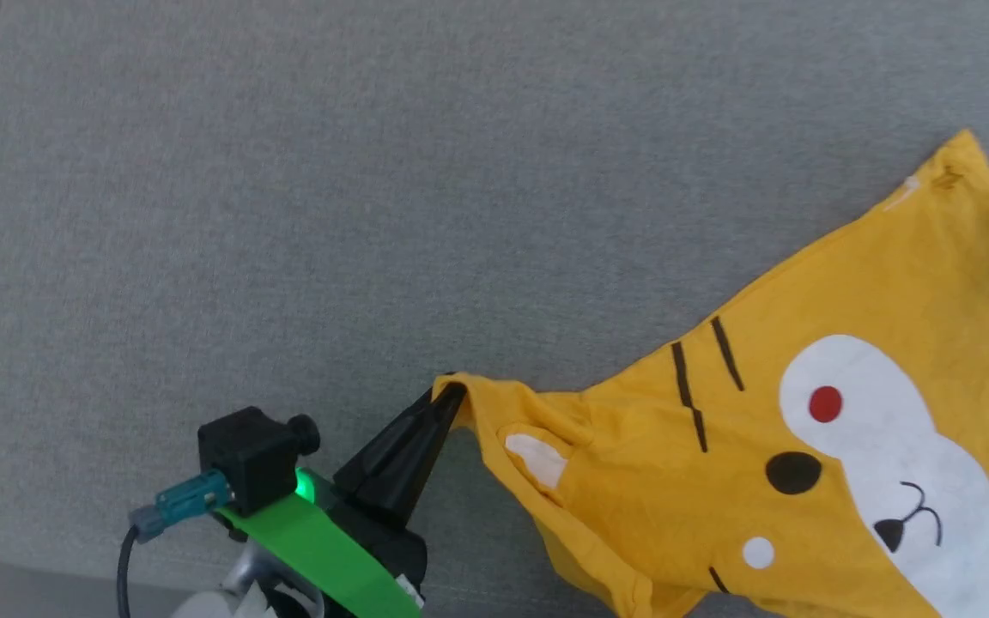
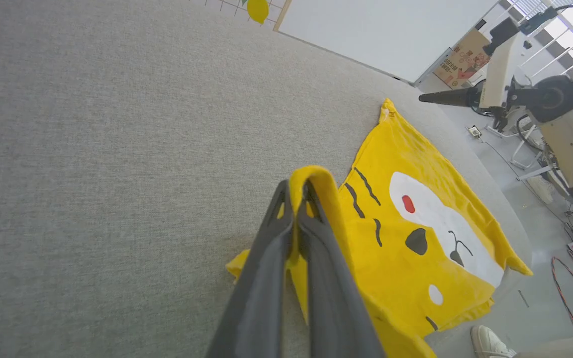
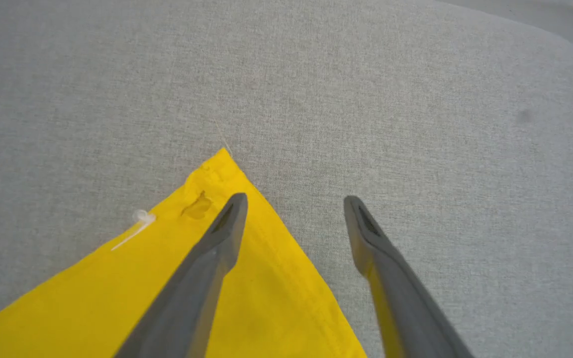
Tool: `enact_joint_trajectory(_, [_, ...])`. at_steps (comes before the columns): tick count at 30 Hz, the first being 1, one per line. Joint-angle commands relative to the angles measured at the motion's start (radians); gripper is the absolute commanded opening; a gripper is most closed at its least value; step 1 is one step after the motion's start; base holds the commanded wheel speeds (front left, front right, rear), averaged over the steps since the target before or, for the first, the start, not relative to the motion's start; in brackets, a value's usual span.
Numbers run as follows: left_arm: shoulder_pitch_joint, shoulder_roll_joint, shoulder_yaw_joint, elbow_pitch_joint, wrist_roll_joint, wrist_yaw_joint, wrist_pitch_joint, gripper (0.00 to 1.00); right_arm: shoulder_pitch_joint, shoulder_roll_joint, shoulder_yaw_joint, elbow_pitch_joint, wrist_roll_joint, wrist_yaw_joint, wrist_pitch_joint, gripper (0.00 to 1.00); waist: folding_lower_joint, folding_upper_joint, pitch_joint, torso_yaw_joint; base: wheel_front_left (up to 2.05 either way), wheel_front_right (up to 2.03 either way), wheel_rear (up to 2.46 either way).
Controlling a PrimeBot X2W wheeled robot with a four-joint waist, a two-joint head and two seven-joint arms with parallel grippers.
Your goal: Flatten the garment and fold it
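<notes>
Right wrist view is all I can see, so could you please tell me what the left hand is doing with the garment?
Observer: The left hand is shut on a fold at the edge of the garment, at the end away from your corner.
Operator: Thank you. Is the printed side facing up?
Observer: Yes, the cartoon face faces up, with its white patch, red dot and whisker lines showing.
Operator: Does the cloth lie flat?
Observer: Most of it lies spread on the grey surface, but it is bunched and lifted where the left hand pinches it.
</notes>
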Motion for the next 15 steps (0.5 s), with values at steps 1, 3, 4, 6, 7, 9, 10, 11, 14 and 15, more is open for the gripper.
enact_joint_trajectory(1, [-0.026,-0.01,-0.004,0.008,0.004,-0.011,-0.007,0.0,-0.02,-0.004,0.017,0.02,-0.006,-0.002,0.014,1.0,0.0,0.0,0.071,0.059,0.0,0.0,0.0])
enact_joint_trajectory(3, [-0.038,-0.016,-0.009,0.017,0.003,-0.018,-0.01,0.0,-0.034,-0.005,0.03,0.042,-0.002,-0.002,0.028,1.0,0.0,0.0,0.083,0.069,0.0,0.0,0.0])
enact_joint_trajectory(4, [-0.043,-0.019,-0.01,0.022,0.003,-0.021,-0.012,0.0,-0.038,-0.006,0.038,0.051,-0.001,-0.002,0.037,1.0,0.0,0.0,0.086,0.072,0.0,0.0,0.0])
enact_joint_trajectory(6, [-0.054,-0.024,-0.013,0.032,0.002,-0.026,-0.017,0.0,-0.044,-0.011,0.055,0.067,0.01,-0.002,0.062,1.0,0.0,0.0,0.096,0.079,0.0,0.0,0.0])
enact_joint_trajectory(7, [-0.057,-0.026,-0.014,0.036,0.001,-0.028,-0.018,0.0,-0.044,-0.013,0.062,0.073,0.016,-0.002,0.074,1.0,0.0,0.0,0.099,0.081,0.0,0.0,0.0])
enact_joint_trajectory(9, [-0.063,-0.03,-0.016,0.043,-0.003,-0.032,-0.022,0.0,-0.043,-0.02,0.075,0.08,0.028,-0.002,0.102,1.0,0.0,0.0,0.102,0.085,0.0,0.0,0.0])
enact_joint_trajectory(10, [-0.067,-0.031,-0.016,0.047,-0.005,-0.034,-0.023,0.0,-0.043,-0.026,0.078,0.079,0.034,-0.002,0.11,1.0,0.0,0.0,0.105,0.088,0.0,0.0,0.0])
enact_joint_trajectory(11, [-0.07,-0.031,-0.016,0.05,-0.007,-0.036,-0.024,0.0,-0.043,-0.03,0.079,0.077,0.036,-0.002,0.113,1.0,0.0,0.0,0.106,0.09,0.0,0.0,0.0])
enact_joint_trajectory(14, [-0.078,-0.033,-0.016,0.059,-0.01,-0.041,-0.027,0.0,-0.039,-0.042,0.083,0.08,0.037,-0.002,0.126,0.88,0.0,0.0,0.111,0.095,0.0,0.0,0.0])
enact_joint_trajectory(15, [-0.08,-0.033,-0.016,0.061,-0.012,-0.041,-0.028,0.0,-0.039,-0.042,0.079,0.082,0.037,-0.002,0.127,0.62,0.0,0.0,0.112,0.095,0.0,0.0,0.0])
